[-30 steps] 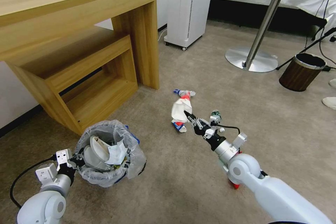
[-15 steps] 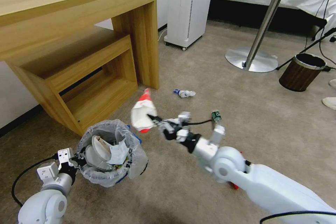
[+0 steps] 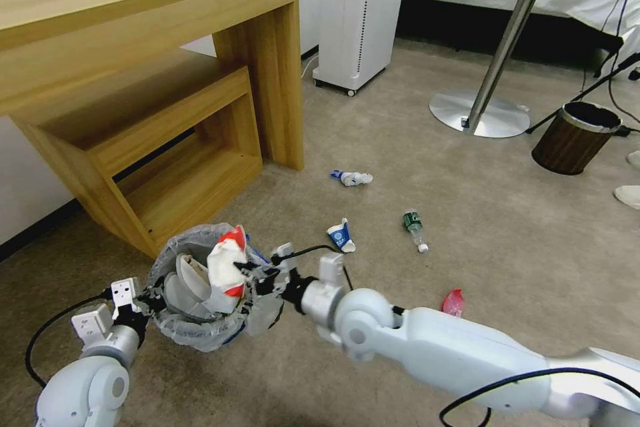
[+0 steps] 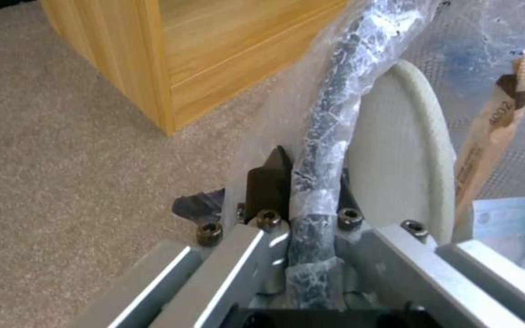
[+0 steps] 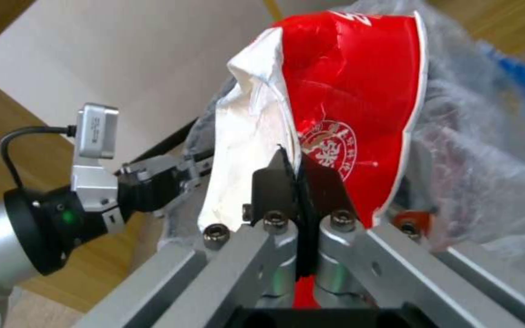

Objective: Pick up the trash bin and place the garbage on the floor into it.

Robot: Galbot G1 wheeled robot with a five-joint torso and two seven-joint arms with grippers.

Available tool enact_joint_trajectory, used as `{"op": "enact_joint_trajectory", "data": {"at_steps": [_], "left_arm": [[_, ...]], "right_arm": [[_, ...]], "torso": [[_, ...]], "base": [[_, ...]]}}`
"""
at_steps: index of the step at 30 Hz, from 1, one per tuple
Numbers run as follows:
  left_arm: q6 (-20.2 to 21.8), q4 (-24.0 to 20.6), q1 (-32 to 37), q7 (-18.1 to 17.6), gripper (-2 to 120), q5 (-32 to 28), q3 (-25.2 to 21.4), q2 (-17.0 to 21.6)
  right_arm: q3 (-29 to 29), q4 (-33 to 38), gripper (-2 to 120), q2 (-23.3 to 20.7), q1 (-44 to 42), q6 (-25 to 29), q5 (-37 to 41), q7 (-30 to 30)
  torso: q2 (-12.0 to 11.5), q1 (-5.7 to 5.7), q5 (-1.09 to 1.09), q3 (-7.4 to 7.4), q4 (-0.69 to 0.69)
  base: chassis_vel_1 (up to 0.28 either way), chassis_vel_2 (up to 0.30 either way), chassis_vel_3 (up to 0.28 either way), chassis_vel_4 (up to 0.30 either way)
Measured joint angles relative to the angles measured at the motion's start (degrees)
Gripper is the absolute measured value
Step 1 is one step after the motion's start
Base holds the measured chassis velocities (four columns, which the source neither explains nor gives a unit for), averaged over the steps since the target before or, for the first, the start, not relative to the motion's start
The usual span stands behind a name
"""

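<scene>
The trash bin [image 3: 200,320], lined with a translucent white bag, hangs just off the carpet at lower left. My left gripper [image 3: 150,299] is shut on its bag-covered rim [image 4: 320,136]. A white slipper [image 4: 396,159] and a brown paper sleeve [image 4: 493,123] lie inside. My right gripper [image 3: 248,275] is shut on the red-white paper carton [image 3: 225,265], held over the bin's mouth; the jaws pinch the carton's right side. On the floor lie two blue-white wrappers [image 3: 351,177] [image 3: 340,236], a clear green-label bottle [image 3: 413,224] and a red plastic scrap [image 3: 453,301].
A wooden desk [image 3: 133,13] with a lower shelf stands behind the bin. A white appliance [image 3: 357,13], a round table's metal base [image 3: 480,113] and a brown wood-grain bin [image 3: 573,137] stand farther back. Black cables trail at the right edge.
My right arm has swung left and carried the carton from the floor to above the bin. A blue-white wrapper that lay by it now shows. The left gripper kept its hold.
</scene>
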Motion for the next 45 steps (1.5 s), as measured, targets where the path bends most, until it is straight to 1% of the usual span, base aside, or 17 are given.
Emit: {"op": "enact_joint_trajectory", "data": {"at_steps": [4, 14, 16, 22, 34, 38, 39, 40, 42, 43, 45], "left_arm": [[0.00, 0.34, -0.21, -0.01, 0, -0.01, 0.08, 0.01], [0.01, 0.50, -0.36, -0.01, 0, -0.04, 0.23, 0.02], [0.01, 0.47, -0.25, -0.01, 0, -0.03, 0.30, -0.07], [0.00, 0.34, -0.05, 0.00, 0, 0.05, 0.37, -0.22], [-0.68, -0.08, 0.94, 0.20, 0, 0.44, 0.27, -0.59], [-0.94, -0.30, 1.40, 0.31, 0, 0.48, 0.04, -0.53], [-1.01, -0.41, 1.57, 0.32, 0, 0.49, -0.01, -0.49], [-1.01, -0.41, 1.57, 0.32, 0, 0.49, -0.01, -0.49], [-1.14, -0.63, 1.79, 0.37, 0, 0.50, -0.13, -0.42], [-1.14, -0.63, 1.79, 0.37, 0, 0.50, -0.13, -0.42], [-1.16, -0.70, 1.85, 0.45, 0, 0.52, -0.13, -0.42]], "right_arm": [[-0.73, -0.39, 0, 1.19, 0.24, -1.20, 0.46, 1.67], [-1.59, -0.46, 0, 1.94, 0.49, -2.75, 0.71, 3.92], [-1.79, -0.96, 0, 2.65, 0.52, -4.09, 0.83, 6.79], [-1.80, -2.36, 0, 4.17, 0.04, -5.08, 0.93, 9.42], [-1.65, -4.49, 0, 9.08, -0.88, -8.95, 1.37, 15.72], [-1.45, -4.48, 0, 9.40, -0.96, -10.53, 1.50, 17.17], [-1.40, -4.60, 4, 9.40, -0.95, -11.10, 1.60, 17.54], [-1.40, -4.60, 4, 9.40, -0.95, -11.10, 1.60, 17.54], [-1.29, -4.64, 15, 9.28, -1.13, -10.97, 0.95, 17.34], [-1.29, -4.64, 15, 9.28, -1.13, -10.97, 0.95, 17.34], [-1.00, -3.90, 24, 8.82, -1.26, -10.87, 0.76, 16.83]], "torso": [[0.00, 0.00, 0.00, 0.00, 0.00], [0.00, 0.00, 0.00, 0.00, 0.00], [0.00, 0.00, 0.00, 0.00, -0.01], [0.00, 0.00, 0.00, 0.00, 0.00], [0.00, 0.00, 0.00, 0.00, 0.00], [0.00, 0.00, 0.01, -0.01, 0.00], [0.00, 0.00, 0.00, -0.01, 0.00], [0.00, 0.00, 0.00, -0.01, 0.00], [0.00, 0.00, 0.01, -0.01, 0.00], [0.00, 0.00, 0.01, -0.01, 0.00], [0.00, 0.00, 0.00, -0.01, 0.00]], "base": [[0.000, 0.000, 0.000, 0.000], [0.000, 0.000, 0.000, 0.000], [0.000, 0.000, 0.000, 0.000], [0.000, 0.000, 0.000, 0.000], [0.000, 0.000, 0.000, 0.000], [0.000, 0.000, 0.000, 0.000], [0.000, 0.000, 0.000, 0.000], [0.000, 0.000, 0.000, 0.000], [0.000, 0.000, 0.000, 0.000], [0.000, 0.000, 0.000, 0.000], [0.000, 0.000, 0.000, 0.000]]}}
